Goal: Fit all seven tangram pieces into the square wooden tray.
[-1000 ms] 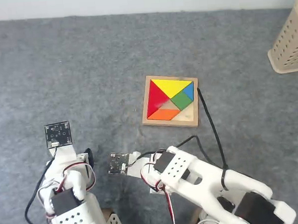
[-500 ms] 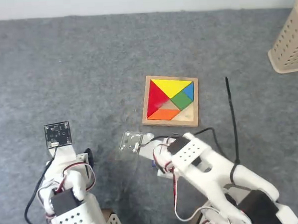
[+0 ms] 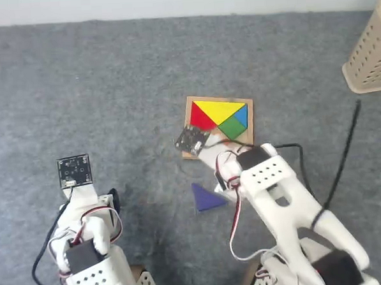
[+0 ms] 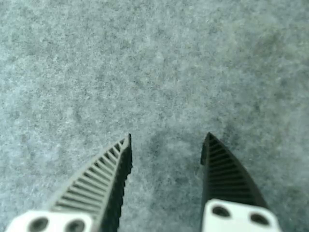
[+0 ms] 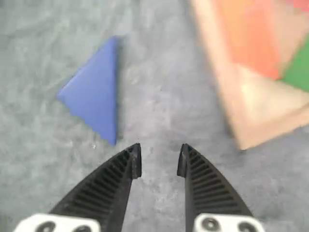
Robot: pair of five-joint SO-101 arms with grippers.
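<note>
My right gripper (image 5: 159, 157) hangs over the carpet (image 5: 159, 72) just beside a corner of the tray (image 5: 227, 106), fingers a narrow gap apart, holding nothing. The purple triangle (image 3: 207, 198) lies flat on the carpet near that corner, outside the tray. A yellow piece (image 3: 219, 109), red piece (image 3: 199, 118), green piece (image 3: 230, 127) and blue piece (image 3: 241, 116) sit inside the tray. My left gripper (image 4: 166, 145) is spread wide and empty, well apart from the tray.
</note>
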